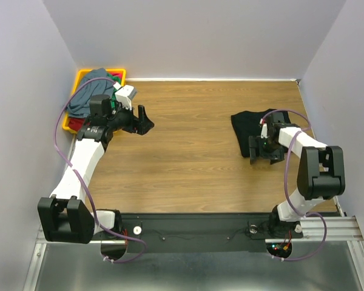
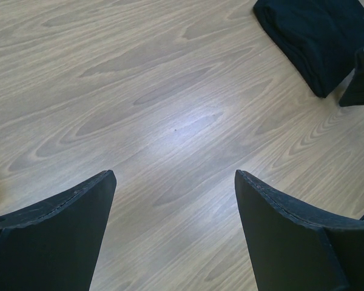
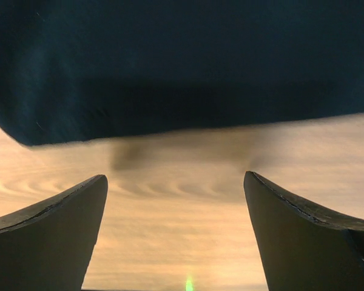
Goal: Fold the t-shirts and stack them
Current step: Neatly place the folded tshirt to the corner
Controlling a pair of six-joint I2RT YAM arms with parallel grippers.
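left gripper (image 2: 175, 174) and right gripper (image 3: 175, 176) gape empty, the right near a black t-shirt (image 3: 182, 60).

Yellow tray (image 1: 80, 75) far-left corner, wooden table (image 1: 194, 139).

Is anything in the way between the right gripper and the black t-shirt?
Nothing visible. The right gripper is open, and only bare wooden table lies between it and the near edge of the black t-shirt.

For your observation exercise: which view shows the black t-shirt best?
Top external: the black t-shirt shows mostly whole, though the right arm overlaps it. Left wrist crops it; right wrist shows only part of it, close up.
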